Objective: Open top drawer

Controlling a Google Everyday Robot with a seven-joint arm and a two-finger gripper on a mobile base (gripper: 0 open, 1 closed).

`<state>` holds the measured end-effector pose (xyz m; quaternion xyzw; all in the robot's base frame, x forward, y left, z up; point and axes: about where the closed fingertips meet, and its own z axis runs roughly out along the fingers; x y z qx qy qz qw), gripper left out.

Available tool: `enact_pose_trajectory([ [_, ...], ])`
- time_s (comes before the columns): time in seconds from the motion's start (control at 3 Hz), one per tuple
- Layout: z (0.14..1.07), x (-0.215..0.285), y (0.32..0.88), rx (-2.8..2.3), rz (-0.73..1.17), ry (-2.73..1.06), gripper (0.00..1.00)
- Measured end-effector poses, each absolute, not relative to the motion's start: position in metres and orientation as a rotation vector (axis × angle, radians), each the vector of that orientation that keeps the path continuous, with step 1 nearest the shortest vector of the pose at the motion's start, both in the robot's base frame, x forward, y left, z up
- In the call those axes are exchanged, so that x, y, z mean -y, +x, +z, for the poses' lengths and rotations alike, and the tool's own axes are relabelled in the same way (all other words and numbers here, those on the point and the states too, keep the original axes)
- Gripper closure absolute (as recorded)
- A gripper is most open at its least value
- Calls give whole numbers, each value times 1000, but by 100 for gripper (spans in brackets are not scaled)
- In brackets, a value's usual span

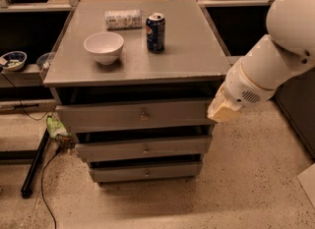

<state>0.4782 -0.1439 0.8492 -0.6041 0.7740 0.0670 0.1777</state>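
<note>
**A:** Where does the top drawer sit?

**B:** The top drawer is directly under the grey worktop. Its wide grey front faces the camera, with a small round knob at the centre. A dark gap shows between its upper edge and the worktop's underside.

**A:** And the tool?

**B:** The tool is the cream-coloured tip of the white arm. It is at the right end of that drawer front, level with it and well to the right of the knob. I cannot tell whether it touches the front, or whether it is wide or narrow.

**A:** What is on the worktop?

**B:** A white bowl stands left of centre, with an upright blue soda can near it on the right. A pale can lies on its side behind them.

**A:** Anything below or beside?

**B:** Two narrower grey drawer fronts, the middle drawer and the bottom drawer, each have a similar knob. On the left, a small patterned bowl rests on a low shelf. A green object lies by the cabinet's left corner, above the speckled floor.
</note>
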Motion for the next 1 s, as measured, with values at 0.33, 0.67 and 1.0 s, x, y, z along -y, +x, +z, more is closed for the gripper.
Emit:
enact_pose_trajectory([
  [0.33, 837, 128, 506, -2143, 175, -1682, 100],
  [0.67, 827, 115, 532, -2103, 171, -1671, 100],
  [1.0, 821, 105, 555, -2079, 171, -1671, 100],
])
